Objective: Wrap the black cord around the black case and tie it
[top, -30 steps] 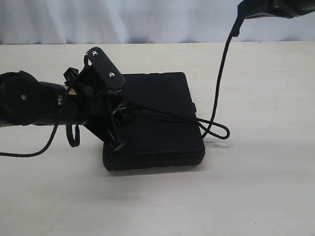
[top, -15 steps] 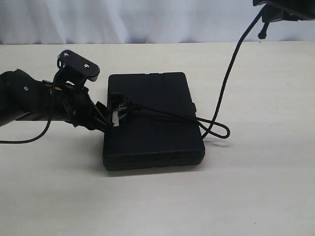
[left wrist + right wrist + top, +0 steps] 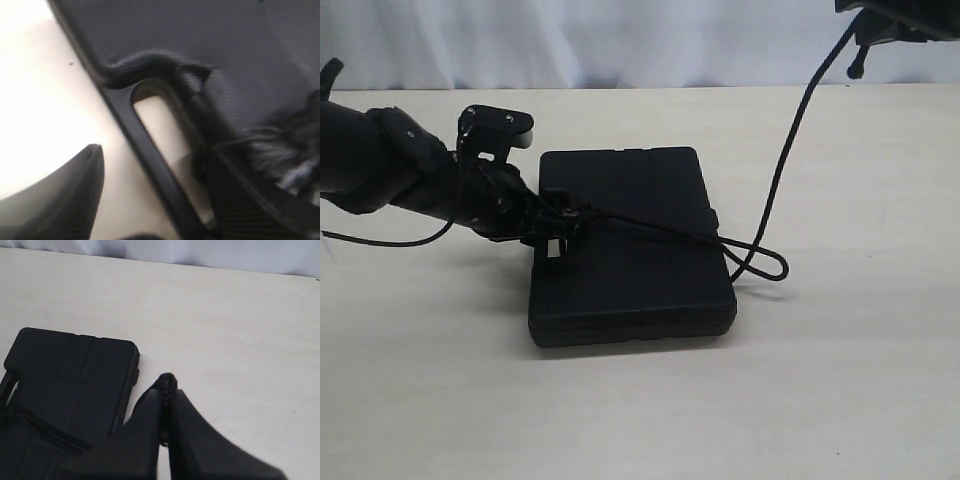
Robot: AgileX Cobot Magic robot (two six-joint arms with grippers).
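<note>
black case [image 3: 640, 270] lies flat mid-bench, its handle slot [image 3: 160, 130] toward the left edge. black cord [image 3: 780, 170] crosses the lid from the slot, loops on the bench [image 3: 840, 390] just beside the case's right side, then climbs toward the far right corner. right gripper [image 3: 166, 392] is pinched closed on the cord's knob end and held high, apparently to keep the free run off the lid. left gripper [image 3: 155, 155] straddles the handle bar, fingers spread, gripping nothing. frayed tuft [image 3: 292, 160] lies just beside it, probably wanted for tying.
</note>
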